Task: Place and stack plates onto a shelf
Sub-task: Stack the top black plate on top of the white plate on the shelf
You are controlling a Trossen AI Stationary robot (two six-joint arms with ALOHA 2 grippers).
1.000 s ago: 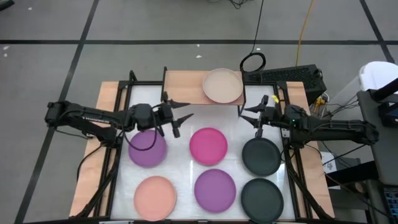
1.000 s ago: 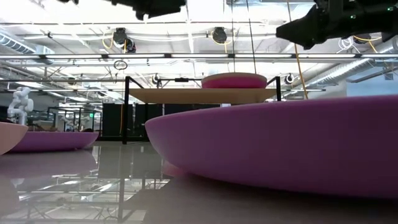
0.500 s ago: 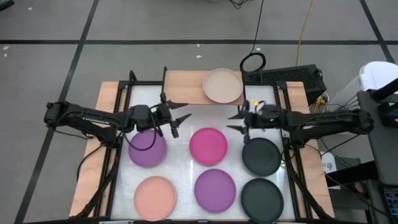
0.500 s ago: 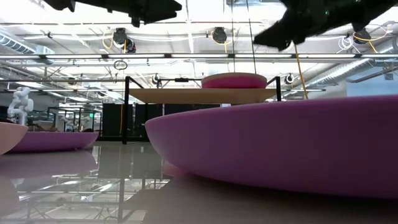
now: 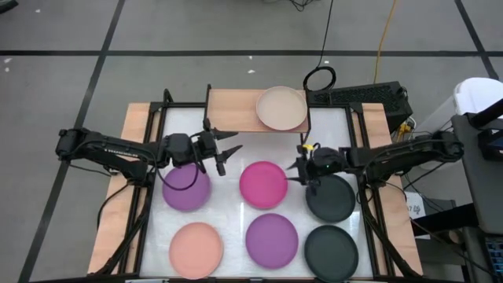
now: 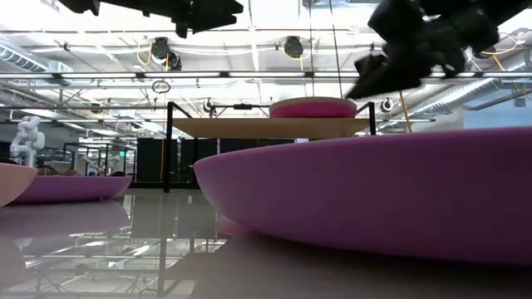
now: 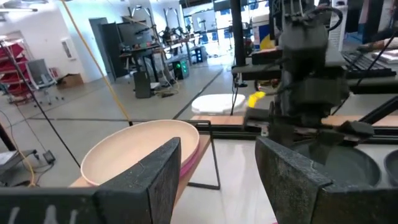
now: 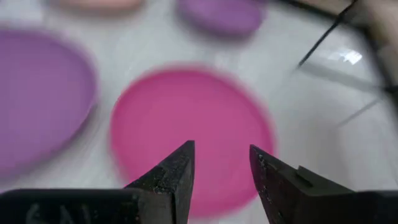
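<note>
Jaws apart on both arms, and nothing held in either! The right gripper [image 5: 297, 167] sits just right of centre in the high view, fingers spread and aimed left at the magenta plate [image 5: 263, 184], which lies flat on the white table [image 5: 228, 208] right in front of the fingertips. In the right wrist view that plate [image 8: 189, 130] fills the space ahead of the parted fingers [image 8: 177, 168], with no contact yet as far as I can tell. A round plate has no long axis to worry about, so it comes down to reaching the near rim, and the right arm is plainly the closer one. The left gripper [image 5: 229, 147] hangs left of centre, above the upper edge of a purple plate [image 5: 185, 189], fingers wide and empty, waiting. Up at the top centre stands the shelf [image 5: 232, 110], with a cream plate [image 5: 281, 108] on its right half; the left wrist view shows a pink one under it [image 7: 189, 155]. On the table: a peach plate [image 5: 196, 248], another purple plate [image 5: 272, 239], and two black plates [image 5: 331, 250] down the right side.
</note>
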